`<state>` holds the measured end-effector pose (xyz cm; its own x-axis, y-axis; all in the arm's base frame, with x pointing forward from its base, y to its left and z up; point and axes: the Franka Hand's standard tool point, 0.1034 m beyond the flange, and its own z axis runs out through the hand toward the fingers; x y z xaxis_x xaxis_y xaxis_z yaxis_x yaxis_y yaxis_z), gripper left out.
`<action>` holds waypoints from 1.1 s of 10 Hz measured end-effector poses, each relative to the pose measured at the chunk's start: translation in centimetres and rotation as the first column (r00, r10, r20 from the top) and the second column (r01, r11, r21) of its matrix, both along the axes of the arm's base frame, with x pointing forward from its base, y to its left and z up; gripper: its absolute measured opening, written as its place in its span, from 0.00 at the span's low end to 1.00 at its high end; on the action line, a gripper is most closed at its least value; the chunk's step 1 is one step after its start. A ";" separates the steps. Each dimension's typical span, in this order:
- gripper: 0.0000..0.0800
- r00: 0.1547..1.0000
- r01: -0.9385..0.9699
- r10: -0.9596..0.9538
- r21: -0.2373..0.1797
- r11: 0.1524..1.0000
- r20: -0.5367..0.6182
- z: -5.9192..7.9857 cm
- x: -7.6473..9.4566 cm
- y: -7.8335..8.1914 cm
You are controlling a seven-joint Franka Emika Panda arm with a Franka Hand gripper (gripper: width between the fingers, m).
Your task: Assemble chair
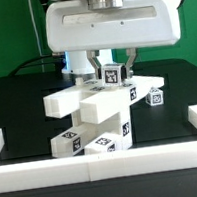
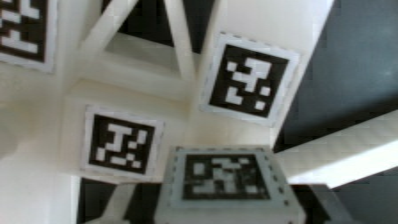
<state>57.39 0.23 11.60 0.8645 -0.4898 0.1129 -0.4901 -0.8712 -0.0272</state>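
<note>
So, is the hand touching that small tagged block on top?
Yes. In the exterior view the hand straddles the tagged block, and the fingers grip it from both sides; the wrist view shows only tagged faces.

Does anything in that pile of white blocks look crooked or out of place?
Yes. The half-built chair looks askew: its slabs lean across one another at slants rather than squarely. One small cube sits off at the exterior view's right of the pile. The fingers grip the top block.
</note>
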 end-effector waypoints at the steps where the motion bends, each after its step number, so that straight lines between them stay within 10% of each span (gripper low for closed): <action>1: 0.34 0.999 0.051 -0.051 0.006 0.999 0.001 0.0 0.0 0.0; 11: 0.34 0.767 0.640 -0.642 0.080 0.764 -0.006 -0.1 0.0 0.2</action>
